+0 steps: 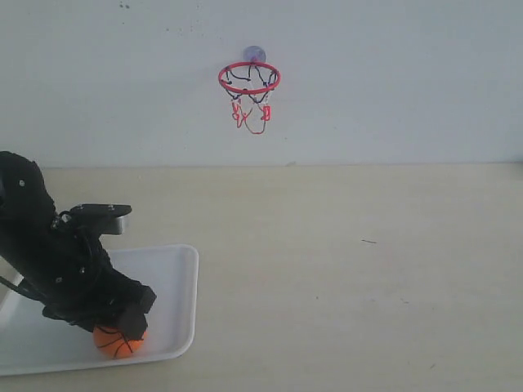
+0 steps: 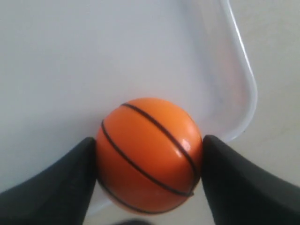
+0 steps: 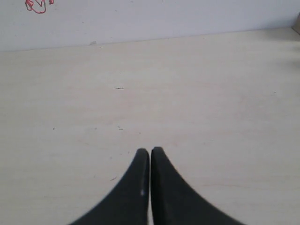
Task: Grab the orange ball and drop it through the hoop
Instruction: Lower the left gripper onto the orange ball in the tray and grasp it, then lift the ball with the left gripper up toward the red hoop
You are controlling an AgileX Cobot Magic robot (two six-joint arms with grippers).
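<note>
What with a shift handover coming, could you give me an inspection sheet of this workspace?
Surface: pale table, small dark marks.
Job's things: ball in a tray corner; hoop on the wall.
Clutter: white tray only.
End effectors: left end effector shut on the ball; right end effector shut, empty, over the table.
Cables: maybe one by the left arm; unclear.
Surroundings: plain white wall.

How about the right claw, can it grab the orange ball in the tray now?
Probably not. The left claw grips the orange ball on both sides in the white tray, its arm covering it. The right claw is shut over the table, with no ball in its view.
</note>
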